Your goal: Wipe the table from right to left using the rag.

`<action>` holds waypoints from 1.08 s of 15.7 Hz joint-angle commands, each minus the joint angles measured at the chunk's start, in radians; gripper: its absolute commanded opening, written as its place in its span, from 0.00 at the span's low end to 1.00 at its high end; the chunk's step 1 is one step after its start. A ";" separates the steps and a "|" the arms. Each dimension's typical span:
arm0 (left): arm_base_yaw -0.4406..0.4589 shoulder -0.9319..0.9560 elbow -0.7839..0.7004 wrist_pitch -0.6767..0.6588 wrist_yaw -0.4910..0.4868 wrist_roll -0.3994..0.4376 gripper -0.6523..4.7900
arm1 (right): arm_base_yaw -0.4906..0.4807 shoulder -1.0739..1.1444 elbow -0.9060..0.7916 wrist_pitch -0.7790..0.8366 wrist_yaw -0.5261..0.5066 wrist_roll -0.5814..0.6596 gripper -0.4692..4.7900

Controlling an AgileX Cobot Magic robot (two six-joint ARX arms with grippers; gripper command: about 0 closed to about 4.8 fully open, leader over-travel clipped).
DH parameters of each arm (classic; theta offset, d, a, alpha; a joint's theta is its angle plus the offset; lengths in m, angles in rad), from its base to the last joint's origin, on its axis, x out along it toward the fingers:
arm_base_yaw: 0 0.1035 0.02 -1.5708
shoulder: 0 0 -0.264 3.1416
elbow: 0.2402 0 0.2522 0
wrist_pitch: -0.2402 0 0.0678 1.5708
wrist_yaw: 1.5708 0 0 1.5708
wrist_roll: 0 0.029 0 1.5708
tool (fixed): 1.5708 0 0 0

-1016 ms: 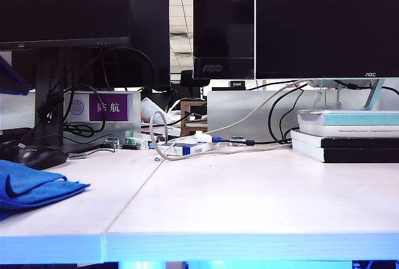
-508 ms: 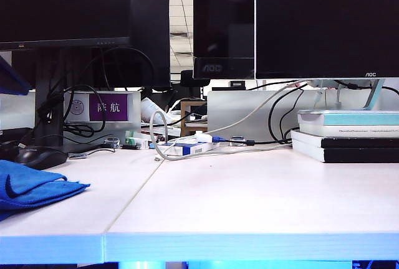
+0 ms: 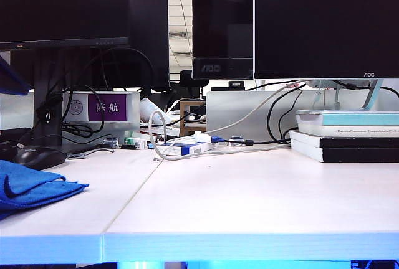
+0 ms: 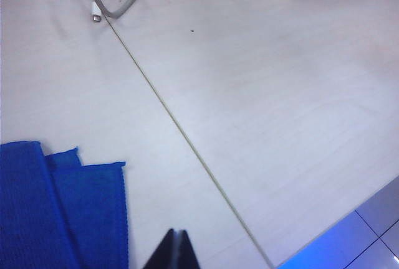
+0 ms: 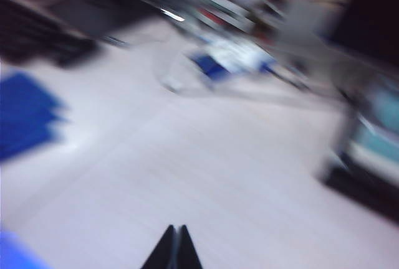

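The table [image 3: 249, 200] is wide and white, two panels joined by a thin seam, and most of its surface is bare; at the back stand monitors, cables and a stack of books [image 3: 346, 135]. The rag [image 3: 31, 185] lies loose in folds at the far left end of the table, just beside a black mouse [image 3: 38, 155], and no gripper touches it. From this I judge the wiping stroke is done and the task is at its end, or very near. The left gripper [image 4: 176, 250] hangs over the table near the rag's edge, its jaws pressed together and holding nothing. The right gripper [image 5: 176, 247] is also pressed together and empty; its camera picture is much blurred, high over the table. Only the left gripper appears in the exterior view, at its far left edge. The next move probably needs only to bring both arms to rest, away from the rag.
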 commanded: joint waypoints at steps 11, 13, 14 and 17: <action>0.000 -0.001 0.003 0.007 0.004 0.005 0.11 | -0.490 -0.473 -0.702 0.377 -0.109 0.034 0.08; 0.000 -0.001 0.003 0.007 0.004 0.005 0.11 | -0.521 -0.533 -0.744 0.379 -0.113 0.034 0.08; 0.000 -0.001 0.003 0.006 0.003 0.005 0.11 | -0.556 -0.576 -0.767 0.378 -0.119 0.035 0.08; 0.000 -0.001 0.003 0.006 0.004 0.005 0.11 | -0.602 -0.611 -0.793 0.374 -0.138 0.078 0.08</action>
